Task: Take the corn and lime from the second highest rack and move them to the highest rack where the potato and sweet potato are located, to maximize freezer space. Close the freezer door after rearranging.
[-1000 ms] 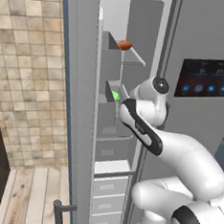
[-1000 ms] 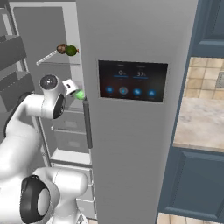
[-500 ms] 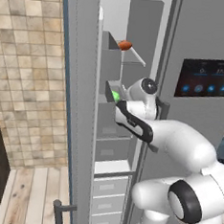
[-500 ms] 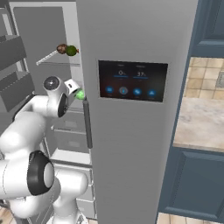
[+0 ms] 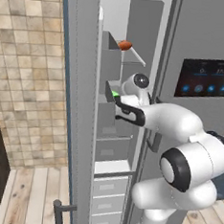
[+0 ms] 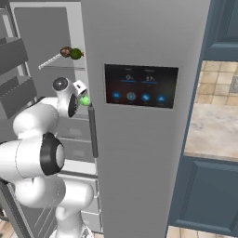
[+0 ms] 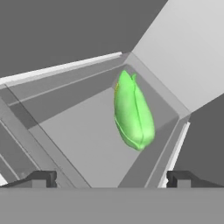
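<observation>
The corn (image 7: 132,111), wrapped in a bright green husk, lies in the far corner of the second highest rack (image 7: 74,131), a deep grey bin. My gripper (image 7: 111,177) is open in front of it, with its fingertips (image 7: 41,178) wide apart and nothing between them. From the left base the hand (image 5: 118,103) sits at the bin's front beside the green corn (image 5: 115,93). The sweet potato (image 5: 124,45) rests on the highest rack (image 5: 139,56). From the right, a brown tuber (image 6: 65,51) and a small round green fruit (image 6: 76,54), seemingly the lime, lie together on that shelf (image 6: 50,60).
The freezer door (image 5: 78,106) stands open at the left, close beside my arm. The neighbouring door with the black dispenser panel (image 6: 141,86) is shut on the right. Grey drawers (image 5: 109,195) fill the freezer's lower part. A tiled wall (image 5: 25,77) is further left.
The hand has stayed at the bin by the corn. The arm has folded, its elbow swinging up and nearer the cameras.
</observation>
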{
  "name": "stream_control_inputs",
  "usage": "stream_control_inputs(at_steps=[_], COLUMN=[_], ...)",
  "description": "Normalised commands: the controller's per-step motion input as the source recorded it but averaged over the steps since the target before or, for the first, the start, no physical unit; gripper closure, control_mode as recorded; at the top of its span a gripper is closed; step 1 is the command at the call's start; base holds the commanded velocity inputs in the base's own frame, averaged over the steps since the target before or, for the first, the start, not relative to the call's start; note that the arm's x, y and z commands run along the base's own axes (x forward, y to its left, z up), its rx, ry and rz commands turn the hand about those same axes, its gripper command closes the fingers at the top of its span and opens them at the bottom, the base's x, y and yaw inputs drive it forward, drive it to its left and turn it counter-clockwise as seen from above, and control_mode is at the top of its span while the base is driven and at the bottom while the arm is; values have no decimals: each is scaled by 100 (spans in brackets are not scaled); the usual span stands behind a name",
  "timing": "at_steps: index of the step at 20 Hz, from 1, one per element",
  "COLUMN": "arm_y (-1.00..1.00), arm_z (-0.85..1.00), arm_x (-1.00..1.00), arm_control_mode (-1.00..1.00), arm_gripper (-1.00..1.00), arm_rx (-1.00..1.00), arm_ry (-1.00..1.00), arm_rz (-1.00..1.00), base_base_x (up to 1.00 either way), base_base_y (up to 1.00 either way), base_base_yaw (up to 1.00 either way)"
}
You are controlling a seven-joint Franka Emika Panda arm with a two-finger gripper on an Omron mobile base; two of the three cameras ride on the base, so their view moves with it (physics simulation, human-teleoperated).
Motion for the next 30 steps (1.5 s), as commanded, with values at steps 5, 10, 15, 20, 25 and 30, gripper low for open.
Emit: stream_control_inputs(at_steps=[5,10,15,20,25,30], arm_y=[15,7,0,0,1,1], arm_z=[-18,-15,-8,-7,-10,-15], arm_x=[33,35,39,44,45,28], arm_control_mode=[-100,-100,-100,-100,-100,-100], arm_gripper=[-100,-100,-100,-100,-100,-100], arm_rx=[-5,-5,-1,0,0,0], arm_ry=[0,0,0,1,1,6], arm_rz=[0,0,0,0,0,0], base_base_x=[0,0,0,0,0,0], base_base_y=[0,0,0,0,0,0], base_base_yaw=[0,0,0,0,0,0])
